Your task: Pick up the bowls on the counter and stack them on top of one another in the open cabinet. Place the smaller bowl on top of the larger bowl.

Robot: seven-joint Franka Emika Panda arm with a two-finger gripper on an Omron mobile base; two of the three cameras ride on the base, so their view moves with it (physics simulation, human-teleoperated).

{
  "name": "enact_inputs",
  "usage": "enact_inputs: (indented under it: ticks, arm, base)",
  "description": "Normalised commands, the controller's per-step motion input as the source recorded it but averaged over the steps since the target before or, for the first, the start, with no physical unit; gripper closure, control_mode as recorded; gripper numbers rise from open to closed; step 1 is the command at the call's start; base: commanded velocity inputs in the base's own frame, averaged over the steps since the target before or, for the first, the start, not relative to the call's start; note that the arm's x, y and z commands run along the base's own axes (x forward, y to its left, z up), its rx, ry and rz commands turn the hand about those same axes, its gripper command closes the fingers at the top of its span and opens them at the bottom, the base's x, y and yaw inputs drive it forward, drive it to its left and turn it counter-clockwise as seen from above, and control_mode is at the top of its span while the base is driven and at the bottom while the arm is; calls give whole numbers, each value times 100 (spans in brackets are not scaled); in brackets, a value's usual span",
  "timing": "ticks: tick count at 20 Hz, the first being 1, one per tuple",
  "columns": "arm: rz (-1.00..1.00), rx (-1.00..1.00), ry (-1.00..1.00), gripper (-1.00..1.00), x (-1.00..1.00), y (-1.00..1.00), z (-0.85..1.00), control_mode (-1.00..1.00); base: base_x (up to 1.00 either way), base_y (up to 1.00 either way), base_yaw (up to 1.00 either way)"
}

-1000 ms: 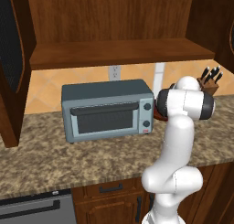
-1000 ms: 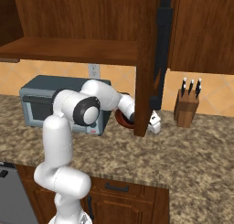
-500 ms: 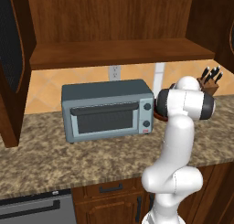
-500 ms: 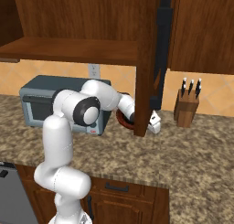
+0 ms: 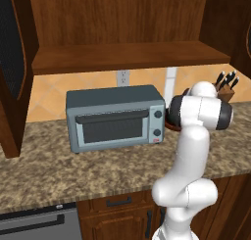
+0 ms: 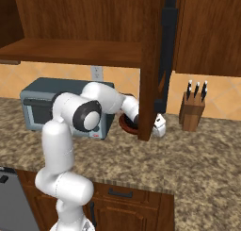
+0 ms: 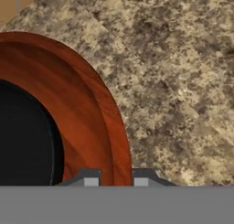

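Note:
A glossy reddish-brown bowl (image 7: pixel 68 109) with a dark inside sits on the speckled granite counter (image 7: pixel 183 81). My gripper (image 7: pixel 115 178) is down at its rim, one fingertip inside and one outside, shut on the edge. In the right base view the bowl (image 6: pixel 126 124) lies right of the toaster oven, partly behind the hanging cabinet door (image 6: pixel 150 60), and my hand reaches behind that door. In the left base view a sliver of the bowl (image 5: pixel 169 122) peeks out beside my arm. The open cabinet's plank shelf (image 5: pixel 127 58) is bare above.
A grey toaster oven (image 5: pixel 115 117) stands on the counter left of the bowl. A knife block (image 6: pixel 191 113) stands at the back right. The open door's lower edge hangs close over my hand. Dark drawers (image 5: pixel 117 202) run below the counter.

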Motion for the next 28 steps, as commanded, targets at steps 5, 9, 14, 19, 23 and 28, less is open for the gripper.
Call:
enact_inputs:
  ticks: [5, 9, 14, 19, 23, 28]
  arm:
    - [0, 0, -7, 100, -51, -6, 33, -100]
    - [0, 0, -12, 100, -74, -12, 30, -100]
    - [0, 0, -7, 100, -89, -2, 26, -100]
    - [0, 0, -8, 100, -88, 1, 41, -100]
    - [-5, -3, -8, 100, -91, 20, 79, -100]
    - [-6, -10, -3, 100, -98, 46, 79, -100]
  base:
    - [0, 0, 0]
    - [0, 0, 0]
    - [0, 0, 0]
    - [0, 0, 0]
    - [0, 0, 0]
    - [0, 0, 0]
